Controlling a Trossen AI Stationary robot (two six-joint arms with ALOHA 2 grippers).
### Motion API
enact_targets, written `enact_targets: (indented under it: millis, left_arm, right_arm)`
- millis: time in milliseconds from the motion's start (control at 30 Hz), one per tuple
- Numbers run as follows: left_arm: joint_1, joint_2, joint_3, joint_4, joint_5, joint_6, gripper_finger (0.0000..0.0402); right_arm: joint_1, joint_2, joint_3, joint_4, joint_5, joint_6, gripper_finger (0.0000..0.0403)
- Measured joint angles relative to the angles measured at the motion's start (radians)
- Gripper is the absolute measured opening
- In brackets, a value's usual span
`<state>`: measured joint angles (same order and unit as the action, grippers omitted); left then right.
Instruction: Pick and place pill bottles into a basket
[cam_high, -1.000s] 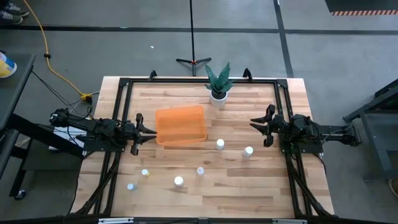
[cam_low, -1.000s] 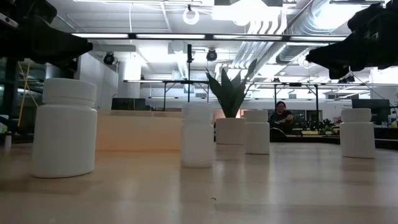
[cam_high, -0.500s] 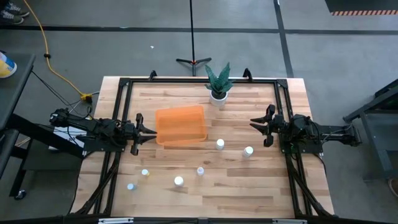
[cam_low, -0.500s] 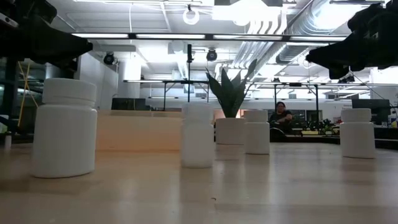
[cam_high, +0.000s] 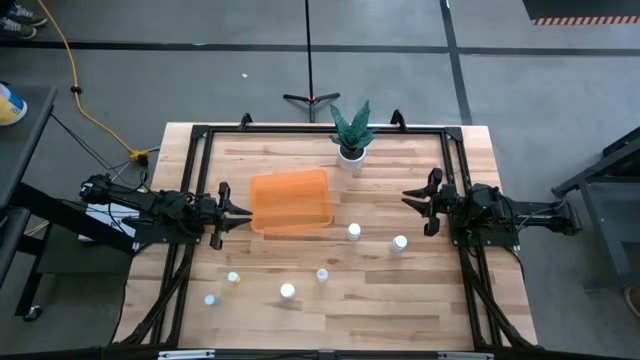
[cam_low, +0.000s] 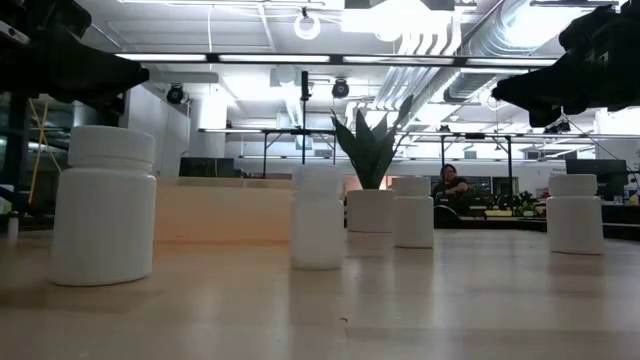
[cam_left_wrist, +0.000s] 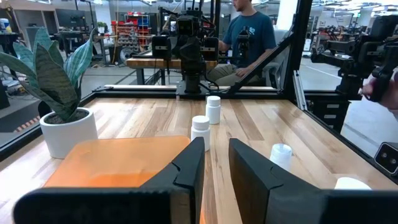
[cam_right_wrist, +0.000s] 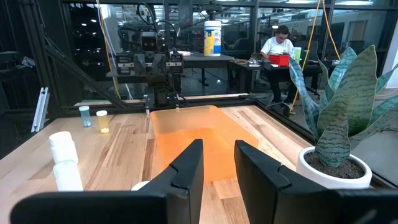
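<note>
In the high view the left gripper (cam_high: 228, 211) hovers at centre left, its fingers spread and empty, just beside the basket (cam_high: 290, 201), which lies left of the frame's middle. Six pill bottles (cam_high: 287, 291) stand on the wooden table (cam_high: 400, 310): four strung along the lower left, two (cam_high: 354, 232) at centre right. A potted plant (cam_high: 350, 133) stands at upper centre. The right gripper (cam_high: 415, 200) waits at centre right, fingers parted, holding nothing
</note>
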<state>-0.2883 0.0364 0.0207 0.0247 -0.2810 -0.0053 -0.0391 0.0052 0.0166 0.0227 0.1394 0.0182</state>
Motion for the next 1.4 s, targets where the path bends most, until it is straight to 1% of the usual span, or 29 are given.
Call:
enact_targets:
  millis: [167,300,367,500,600,667,767,833,867,1000,1067,1100,1167,1233,1400]
  left_arm:
    - [0.0,0.0,0.0,0.044,-0.001,0.006,0.0108]
    - [0.0,0.0,0.0,0.023,-0.001,0.0,0.0108]
    - [0.0,0.0,0.0,0.038,-0.001,-0.005,0.0108]
    - [0.0,0.0,0.0,0.025,0.016,-0.09,0.0108]
    - [0.0,0.0,0.0,0.015,0.021,-0.104,0.0108]
    - [0.0,0.0,0.0,0.009,0.022,-0.104,0.0108]
    - [0.0,0.0,0.0,0.001,0.019,-0.105,0.0108]
    - [0.0,0.0,0.0,0.001,0.004,-0.105,0.0108]
    - [0.0,0.0,0.0,0.002,-0.002,-0.105,0.0108]
    - [0.0,0.0,0.0,0.001,-0.01,-0.105,0.0108]
    - [0.0,0.0,0.0,0.001,-0.011,-0.105,0.0108]
    - [0.0,0.0,0.0,0.002,-0.014,-0.105,0.0108]
    - [0.0,0.0,0.0,0.002,-0.023,-0.105,0.0108]
    - [0.0,0.0,0.0,0.002,-0.026,-0.105,0.0108]
    - [0.0,0.0,0.0,0.002,-0.026,-0.105,0.0108]
  right_arm:
    - [0.0,0.0,0.0,0.0,0.0,0.003,0.0083]
    - [0.0,0.0,0.0,0.001,0.0,0.003,0.0083]
    - [0.0,0.0,0.0,0.003,0.0,0.009,0.0083]
    - [0.0,0.0,0.0,0.003,-0.043,0.155,0.0083]
    - [0.0,0.0,-0.003,0.037,-0.039,0.156,0.0083]
    - [0.0,0.0,-0.003,0.065,-0.03,0.14,0.0083]
    - [0.0,0.001,-0.003,0.09,0.017,0.108,0.0083]
    - [0.0,0.004,-0.003,0.15,0.046,0.105,0.0083]
    - [0.0,0.008,-0.002,0.186,0.043,0.105,0.0083]
    - [0.001,0.051,0.002,0.282,-0.048,0.069,0.0087]
    - [0.0,0.085,0.003,0.288,-0.051,0.05,0.0097]
    - [0.0,0.105,0.003,0.282,-0.034,0.043,0.0105]
    - [0.0,0.15,0.003,0.277,0.004,0.043,0.0124]
    - [0.0,0.199,0.003,0.306,0.007,0.029,0.0149]
    - [0.002,0.331,0.003,0.434,-0.085,0.026,0.0214]
